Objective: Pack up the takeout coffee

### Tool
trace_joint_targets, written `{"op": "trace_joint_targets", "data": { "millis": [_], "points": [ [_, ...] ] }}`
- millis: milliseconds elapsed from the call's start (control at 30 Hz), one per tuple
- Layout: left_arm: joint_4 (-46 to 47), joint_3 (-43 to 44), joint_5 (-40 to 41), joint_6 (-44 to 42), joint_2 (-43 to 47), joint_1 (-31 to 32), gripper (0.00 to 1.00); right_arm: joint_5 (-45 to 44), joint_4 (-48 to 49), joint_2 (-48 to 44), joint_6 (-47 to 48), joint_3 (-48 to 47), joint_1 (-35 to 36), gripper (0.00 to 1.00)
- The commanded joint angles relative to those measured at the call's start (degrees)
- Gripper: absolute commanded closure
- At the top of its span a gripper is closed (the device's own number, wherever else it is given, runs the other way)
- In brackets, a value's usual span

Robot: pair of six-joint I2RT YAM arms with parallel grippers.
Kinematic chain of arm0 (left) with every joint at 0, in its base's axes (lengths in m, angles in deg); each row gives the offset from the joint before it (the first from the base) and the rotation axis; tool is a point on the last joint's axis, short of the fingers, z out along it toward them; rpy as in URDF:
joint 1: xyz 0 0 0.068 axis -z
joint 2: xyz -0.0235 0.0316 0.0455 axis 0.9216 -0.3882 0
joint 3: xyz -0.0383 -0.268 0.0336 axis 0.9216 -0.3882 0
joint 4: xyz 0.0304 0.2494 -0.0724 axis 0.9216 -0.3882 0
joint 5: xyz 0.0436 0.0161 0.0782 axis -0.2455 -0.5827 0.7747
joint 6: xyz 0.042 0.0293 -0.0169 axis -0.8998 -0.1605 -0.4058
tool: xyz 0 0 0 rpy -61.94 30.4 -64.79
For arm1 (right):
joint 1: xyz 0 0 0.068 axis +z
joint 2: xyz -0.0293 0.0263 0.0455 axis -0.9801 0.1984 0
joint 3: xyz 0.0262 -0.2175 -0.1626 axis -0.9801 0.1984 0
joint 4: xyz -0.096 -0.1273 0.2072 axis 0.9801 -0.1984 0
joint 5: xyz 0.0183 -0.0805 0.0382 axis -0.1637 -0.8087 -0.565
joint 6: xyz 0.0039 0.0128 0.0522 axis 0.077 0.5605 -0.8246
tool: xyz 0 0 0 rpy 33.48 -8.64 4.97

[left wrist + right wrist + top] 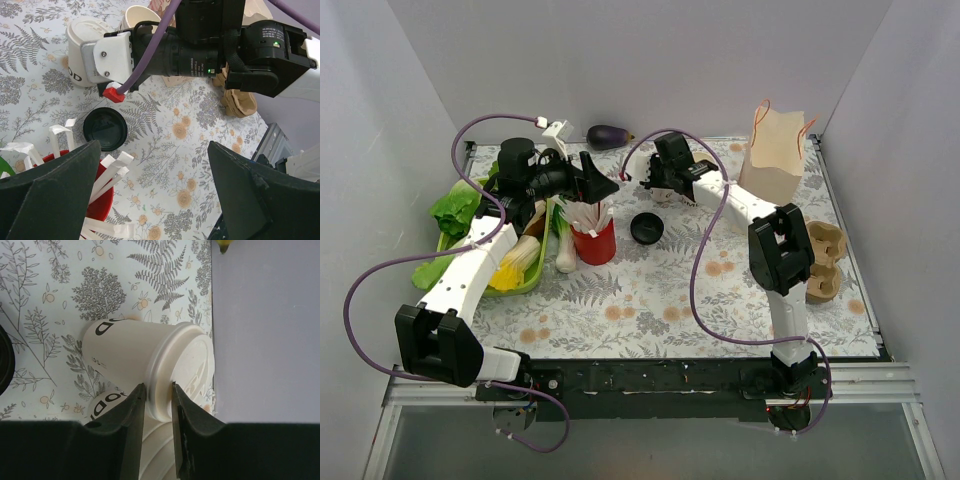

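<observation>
**Right fingers (pixel 131 440) gripped takeout coffee (pixel 125 352) by the lid**

They were nearly closed, pinching the white lid's rim. The cup sat near the tabletop's (pixel 50 290) far edge (another cup (pixel 106 402) touching it). Left fingers (pixel 50 190) were spread wide and held nothing.

The right gripper (pixel 156 392) has its 2 fingers pinched on the lid rim of the takeout coffee (pixel 125 347), while the left gripper (pixel 154 150) hovers near that cup, jaws spread wide.

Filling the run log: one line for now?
left gripper open, empty | right gripper pinching takeout coffee by lid rim | not packed
</observation>
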Motion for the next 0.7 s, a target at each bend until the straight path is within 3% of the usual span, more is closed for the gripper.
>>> {"op": "trace_joint_targets", "data": {
  "millis": [0,133,367,533,667],
  "points": [
    [1.1,-0.2,-1.0,0.1,1.1,-0.4,0.11,0.4,-0.5,-0.3,0.4,1.0,0.4,0.67],
    [1.2,-0.5,-1.2,0.1,1.2,-0.4,0.11,0.1,-0.4,-1.0,0.6,2.7,0.7,0.65],
    [1.9,-1.2,-1.7,0.6,2.0,-0.4,0.11,0.3,-1.2,-3.4,-0.3,4.0,1.9,0.45],
    [2.6,-1.4,-1.9,0.7,2.1,-0.4,0.11,0.2,-1.2,-5.5,-0.7,3.6,2.4,0.40],
    [3.0,-0.7,-2.0,0.9,1.9,-0.5,0.11,0.8,-2.8,-6.2,-3.5,-0.2,2.5,0.30]
  ]
}}
